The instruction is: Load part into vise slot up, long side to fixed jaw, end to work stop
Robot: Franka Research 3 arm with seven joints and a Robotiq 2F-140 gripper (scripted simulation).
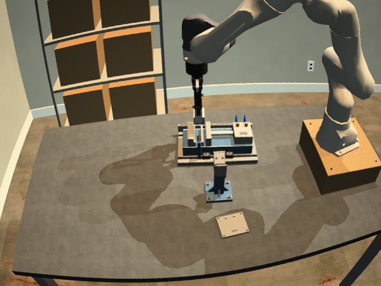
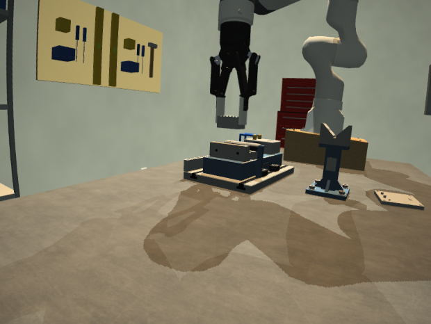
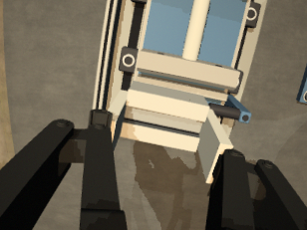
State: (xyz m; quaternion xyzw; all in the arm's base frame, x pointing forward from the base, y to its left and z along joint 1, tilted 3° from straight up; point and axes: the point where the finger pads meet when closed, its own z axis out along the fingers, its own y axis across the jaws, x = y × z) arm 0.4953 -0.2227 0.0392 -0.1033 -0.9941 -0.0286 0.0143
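My gripper (image 2: 231,112) is shut on the part (image 2: 228,122) (image 3: 166,103), a grey block held by its two ends and roughly level. It hangs clear above the vise (image 1: 233,159) (image 2: 215,167), near its jaws in the wrist view. I cannot make out the milled slot or which way it faces. The vise is open. The fixed jaw (image 1: 190,134) (image 2: 228,151) stands at its left end in the top view; the moving jaw (image 1: 208,135) (image 3: 186,71) is on the cylinder's rod. The work stop (image 3: 224,110) is a dark rod beside the gap. The part hides much of the gap.
The V-block (image 1: 219,158) (image 2: 335,139) stands on a post in front of the vise. The infeed plate (image 1: 232,226) (image 2: 398,199) lies farther forward without a block. Blue hoses (image 1: 236,118) rise at the cylinder (image 1: 243,136). The robot's base block (image 1: 345,167) is at the right.
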